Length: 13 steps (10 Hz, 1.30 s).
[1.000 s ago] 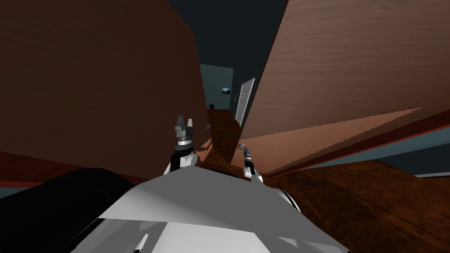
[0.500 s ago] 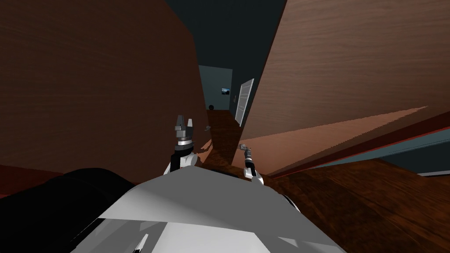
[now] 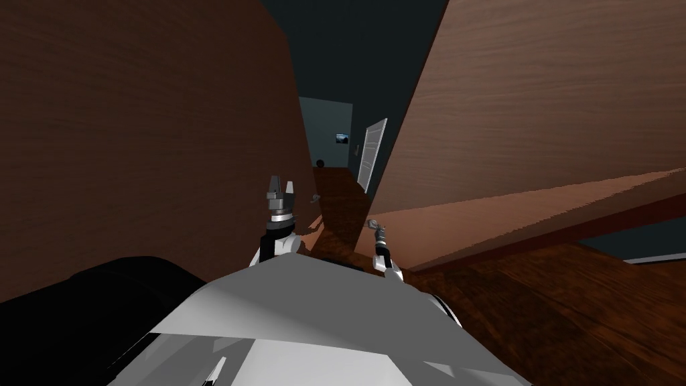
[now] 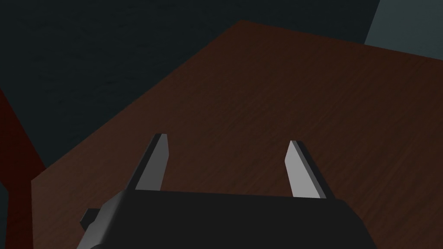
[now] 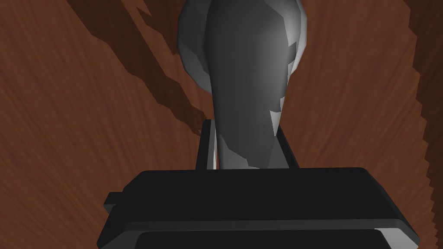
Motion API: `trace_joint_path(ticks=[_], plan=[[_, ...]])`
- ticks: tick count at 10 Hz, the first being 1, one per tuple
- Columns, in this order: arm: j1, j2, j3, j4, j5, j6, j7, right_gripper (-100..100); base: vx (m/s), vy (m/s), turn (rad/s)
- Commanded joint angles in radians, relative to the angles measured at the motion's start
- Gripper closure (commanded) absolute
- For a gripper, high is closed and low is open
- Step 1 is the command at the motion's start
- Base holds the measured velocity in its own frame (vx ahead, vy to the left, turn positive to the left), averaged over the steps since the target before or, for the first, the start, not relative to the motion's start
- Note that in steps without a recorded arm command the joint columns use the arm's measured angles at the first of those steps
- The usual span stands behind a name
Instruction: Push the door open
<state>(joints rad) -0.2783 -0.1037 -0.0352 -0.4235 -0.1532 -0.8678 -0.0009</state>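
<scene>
Since right gripper [image 5: 244, 129] clamped tight on grey door handle [image 5: 242, 69], door [image 3: 536, 100] ajar on right side: risk is fingers slipping off handle mid-swing, or wrist binding. Left gripper [image 4: 227, 139] spread wide, empty, close to dark brown panel [image 3: 134, 134], could scrape it.

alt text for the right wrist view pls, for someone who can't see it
The right gripper is shut on a grey door handle, its two fingers pressing the handle's sides. Behind the handle is the brown wood-grain door, crossed by a jagged dark shadow.
</scene>
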Motion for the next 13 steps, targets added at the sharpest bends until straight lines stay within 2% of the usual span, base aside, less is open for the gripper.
trace_joint_path(ticks=[1,4,5,8,10,11,12,13], plan=[[-0.013,-0.009,-0.022,0.017,-0.013,-0.012,0.006,100,0.178,0.105,-0.061],[-0.012,-0.010,-0.027,0.017,-0.015,-0.011,0.008,100,0.100,0.060,-0.026],[-0.010,-0.012,-0.044,0.016,-0.025,-0.010,0.015,100,0.094,0.064,-0.026],[-0.008,-0.013,-0.061,0.016,-0.035,-0.009,0.022,100,0.167,0.089,-0.060],[-0.008,-0.013,-0.061,0.016,-0.035,-0.009,0.022,100,0.085,0.018,-0.002],[0.006,-0.020,-0.065,-0.004,-0.037,0.002,0.024,100,0.024,-0.008,-0.005],[-0.001,-0.009,-0.084,-0.001,-0.049,-0.006,0.053,100,0.109,-0.001,-0.098],[-0.002,-0.006,-0.087,0.000,-0.052,-0.007,0.059,100,0.185,-0.004,-0.085]])
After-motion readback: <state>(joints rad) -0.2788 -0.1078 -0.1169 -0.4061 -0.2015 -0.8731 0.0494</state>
